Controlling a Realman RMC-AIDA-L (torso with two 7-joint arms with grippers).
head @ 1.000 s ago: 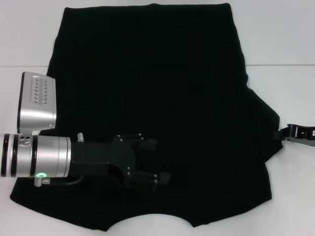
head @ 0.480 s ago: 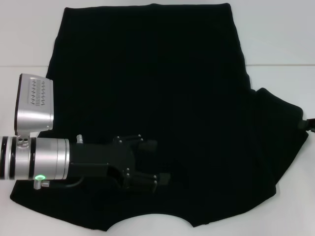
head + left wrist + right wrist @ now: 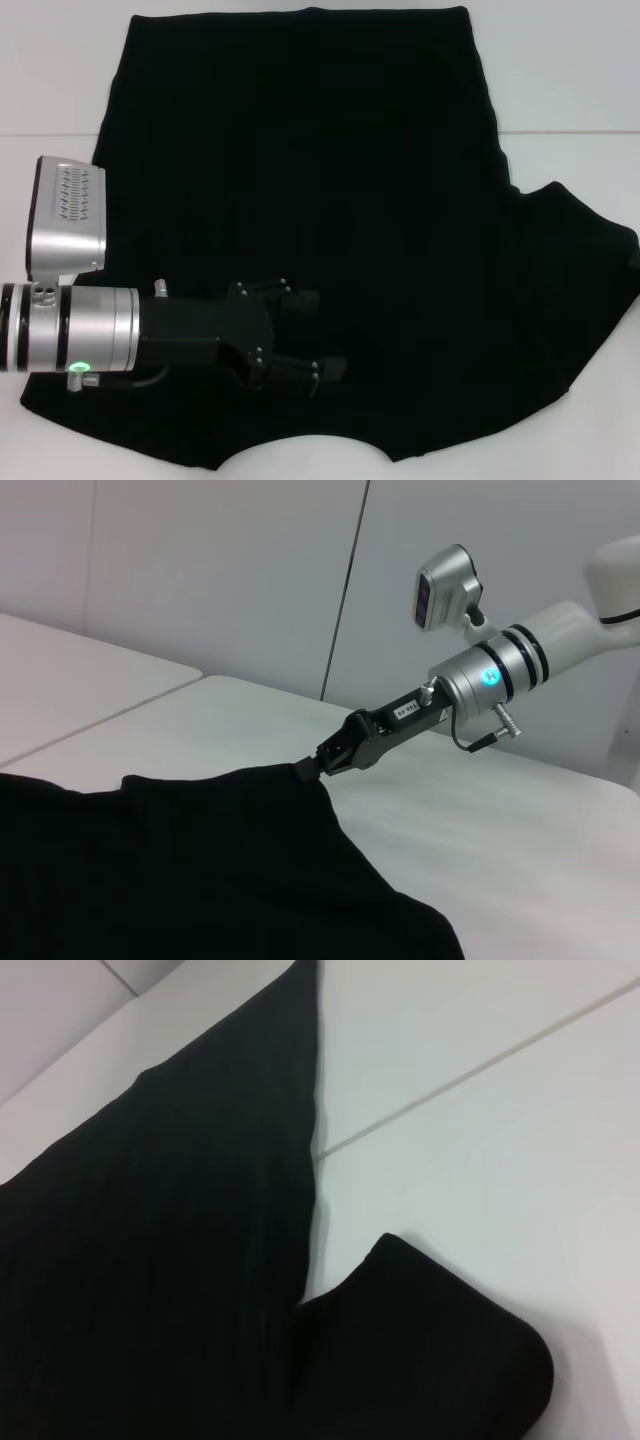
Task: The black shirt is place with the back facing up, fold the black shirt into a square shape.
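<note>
From the head view, the black shirt lies spread on the white counter, hem far, neckline near; the left hand hovers low over its near-left part, fingers released and pointing toward the right sleeve. In the left wrist view, the right hand is clenched on that sleeve's tip, lifting it. The right wrist view shows the shirt's body, sleeve, counter and a bit of wall.

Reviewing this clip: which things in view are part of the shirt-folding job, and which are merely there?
Part of the job:
- black shirt, spread flat
- left gripper, open above the shirt near its neckline
- right gripper, shut on the shirt's sleeve edge

Merely there:
- white table
- wall panels behind the table
</note>
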